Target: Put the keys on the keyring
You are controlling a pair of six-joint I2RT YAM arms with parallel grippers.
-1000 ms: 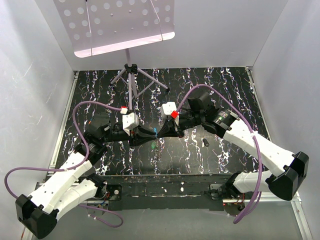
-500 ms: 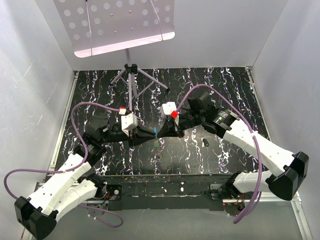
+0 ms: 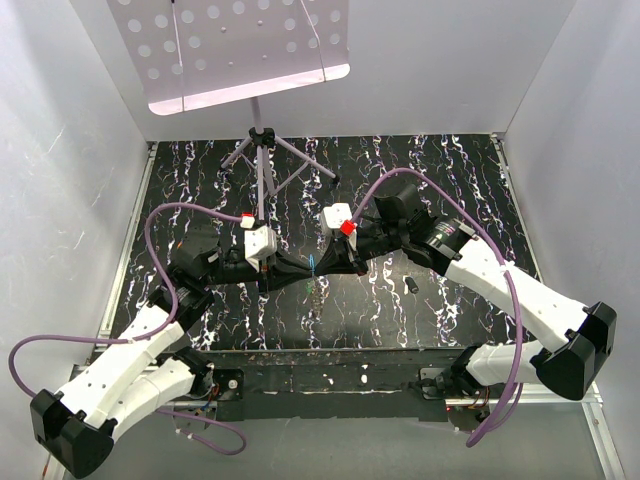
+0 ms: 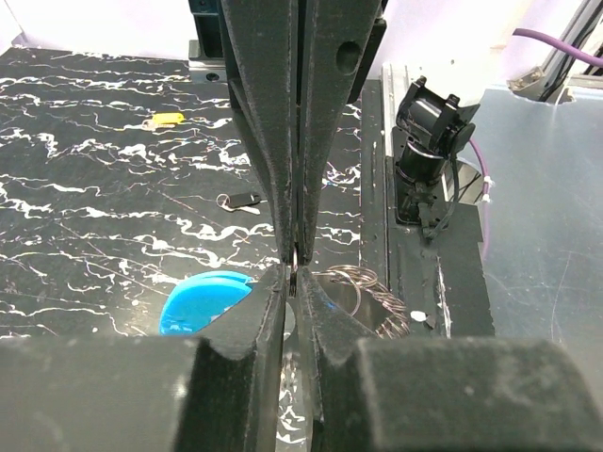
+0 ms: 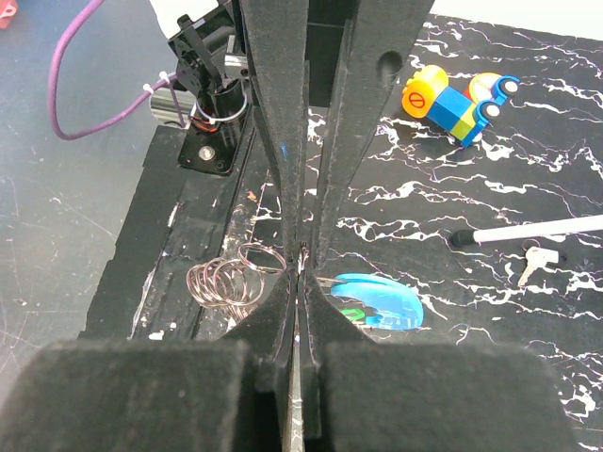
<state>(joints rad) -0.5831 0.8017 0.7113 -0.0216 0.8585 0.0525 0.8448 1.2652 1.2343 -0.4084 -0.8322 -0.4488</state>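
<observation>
The only marking that can be made out is a red barred circle on the yellow end of a block toy [image 5: 459,99]. Only the right wrist camera sees it, well beyond the keyring [image 5: 377,298]. The keyring hangs over the middle of the table [image 3: 450,170], where the two grippers meet tip to tip, with a blue tag on one side and a bunch of wire rings [image 5: 231,275] on the other. The left gripper [image 4: 294,279] is pressed to a thin slit, and the right gripper [image 5: 301,268] is fully closed. A small wire loop sits between the four tips; I cannot tell which gripper pinches it. From above, the keyring is only a blue speck. The left wrist view shows a key [image 4: 240,200] flat on the mat beyond the keyring. The right wrist view shows a flat key [image 5: 537,264] off to the keyring's side, by a white rod [image 5: 537,229]. I cannot tell whether it is the same one.
</observation>
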